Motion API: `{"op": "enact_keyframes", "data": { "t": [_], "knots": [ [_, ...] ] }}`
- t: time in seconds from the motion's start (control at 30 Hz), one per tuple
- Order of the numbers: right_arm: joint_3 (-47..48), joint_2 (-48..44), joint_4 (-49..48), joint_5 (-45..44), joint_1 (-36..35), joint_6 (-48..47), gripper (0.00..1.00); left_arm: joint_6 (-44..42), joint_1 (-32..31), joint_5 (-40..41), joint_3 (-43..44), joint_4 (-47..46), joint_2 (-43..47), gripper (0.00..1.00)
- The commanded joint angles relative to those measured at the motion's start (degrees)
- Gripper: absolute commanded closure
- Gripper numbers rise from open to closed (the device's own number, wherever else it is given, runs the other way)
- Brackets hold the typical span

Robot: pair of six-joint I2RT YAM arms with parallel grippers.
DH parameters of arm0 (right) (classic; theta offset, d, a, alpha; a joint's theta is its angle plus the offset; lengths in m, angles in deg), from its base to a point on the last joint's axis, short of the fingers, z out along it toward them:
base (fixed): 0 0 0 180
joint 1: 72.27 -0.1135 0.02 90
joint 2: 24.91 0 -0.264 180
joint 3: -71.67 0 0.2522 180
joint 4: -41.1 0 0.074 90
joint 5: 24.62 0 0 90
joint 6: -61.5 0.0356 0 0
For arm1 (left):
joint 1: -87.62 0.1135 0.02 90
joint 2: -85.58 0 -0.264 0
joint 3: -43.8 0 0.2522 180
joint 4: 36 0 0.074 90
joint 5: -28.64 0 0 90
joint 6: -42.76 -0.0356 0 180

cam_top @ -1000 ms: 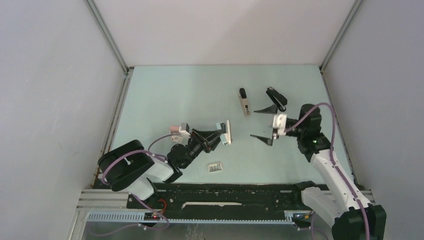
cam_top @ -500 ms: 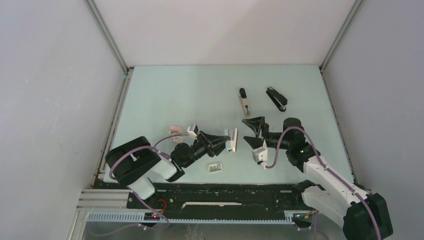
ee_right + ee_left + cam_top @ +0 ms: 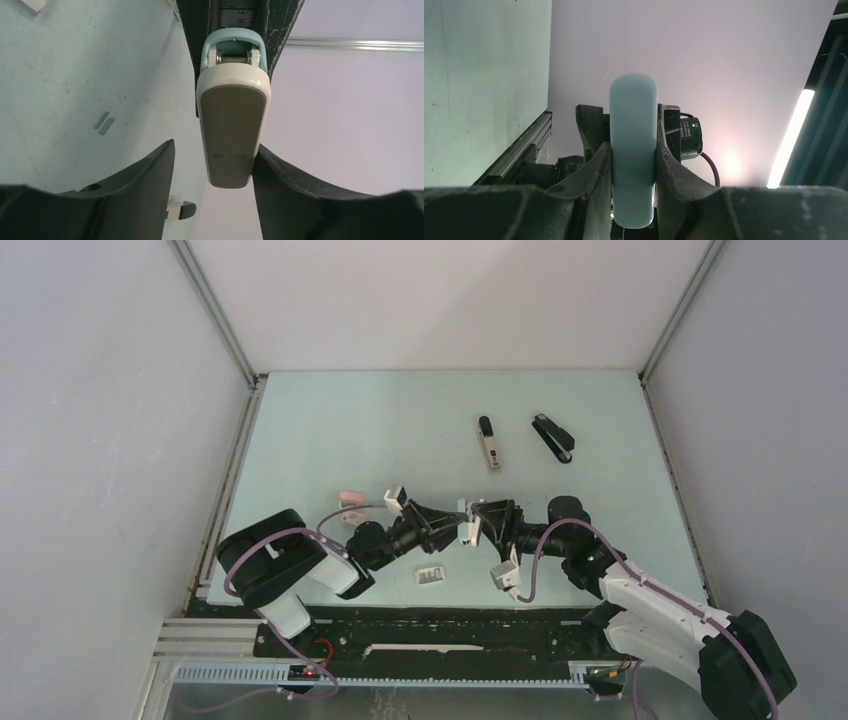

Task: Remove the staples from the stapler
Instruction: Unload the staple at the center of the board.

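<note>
Pinching the pale-blue stapler (image 3: 633, 100) in my left gripper (image 3: 633, 150), long axis twelve-to-six; my right gripper (image 3: 214, 150) stands spread around its cream end, gap at nine o'clock.

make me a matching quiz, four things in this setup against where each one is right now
Things
1. pale blue stapler
2. black stapler
3. pink block
4. small white piece

Places
A. lying on the table, nearest its front edge of the four
B. lying at the far side of the table, right of the tan stapler
C. clamped in the left claw, off the table
D. lying on the table, farthest left of the four

Pairs: 1-C, 2-B, 3-D, 4-A
</note>
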Motion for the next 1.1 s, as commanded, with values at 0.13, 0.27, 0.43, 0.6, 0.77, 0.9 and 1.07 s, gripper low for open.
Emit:
{"op": "enact_keyframes", "data": {
  "t": [0.13, 0.27, 0.43, 0.6, 0.77, 0.9, 1.07],
  "knots": [
    [-2.43, 0.94, -8.68, -5.4, -3.01, -3.06, 0.61, 0.44, 0.36, -1.42, 2.38, -3.15, -0.46, 1.0],
    [-3.36, 0.15, -9.56, -6.26, -3.25, -2.93, 0.79, -0.24, 0.62, -1.87, 1.97, -4.49, -0.67, 0.94],
    [-5.06, -1.47, -8.48, -6.14, -3.33, -1.73, 0.85, -3.47, 0.97, -3.62, 1.69, -4.69, 1.2, 0.51],
    [-5.26, -2.41, -7.65, -6.01, -3.33, 2.78, 0.88, -6.57, 1.75, -3.9, -0.95, -4.62, 3.41, 0.31],
    [-3.85, -2.41, -3.6, -5.17, -3.01, 7.01, 0.89, -9.91, 3.92, -3.91, -6.65, -4.69, 4.14, 0.2],
    [-1.85, -2.39, -0.08, -3.67, -1.72, 13.09, 0.89, -14.12, 7.01, -3.04, -12.18, -4.71, 6.9, 0.09],
    [2.72, -1.68, 8.13, 0.5, 1.35, 21.79, 0.9, -20.26, 9.96, -1.54, -17.81, -4.15, 12.36, 0.04]
  ]
}}
